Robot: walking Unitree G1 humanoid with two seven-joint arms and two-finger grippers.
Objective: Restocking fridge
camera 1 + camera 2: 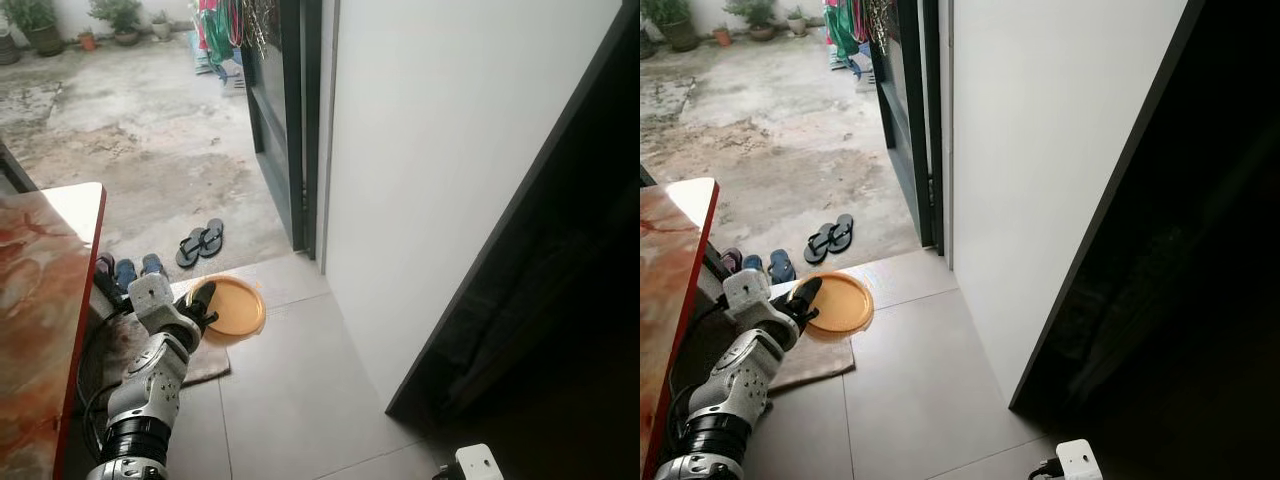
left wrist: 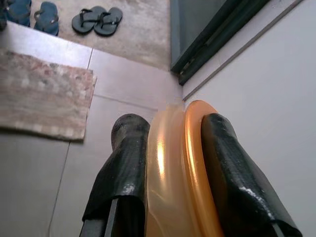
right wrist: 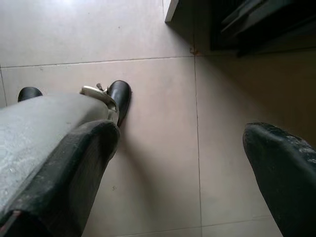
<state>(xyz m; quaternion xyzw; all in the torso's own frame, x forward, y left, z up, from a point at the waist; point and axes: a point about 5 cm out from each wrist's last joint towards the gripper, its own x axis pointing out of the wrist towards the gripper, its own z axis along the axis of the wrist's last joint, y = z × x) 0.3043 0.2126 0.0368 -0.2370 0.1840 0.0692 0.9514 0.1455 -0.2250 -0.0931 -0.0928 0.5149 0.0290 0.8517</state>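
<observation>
My left gripper (image 1: 204, 300) is shut on the rim of a round orange plate (image 1: 236, 308), held low over the tiled floor at my left. The left wrist view has the plate's edge (image 2: 177, 168) clamped between the two black fingers (image 2: 123, 163). A tall white panel (image 1: 440, 170), seemingly the fridge's door or side, stands ahead on the right, with a dark opening (image 1: 560, 330) beside it. My right gripper (image 3: 182, 133) hangs open over bare tiles, nothing between its fingers.
A red marbled table (image 1: 40, 300) stands close on my left. A mat (image 1: 205, 365) lies under the plate, and sandals (image 1: 200, 243) and blue slippers (image 1: 135, 270) sit at the dark doorway (image 1: 290, 120) to a concrete yard. The white block (image 1: 478, 462) low in view is part of my right arm.
</observation>
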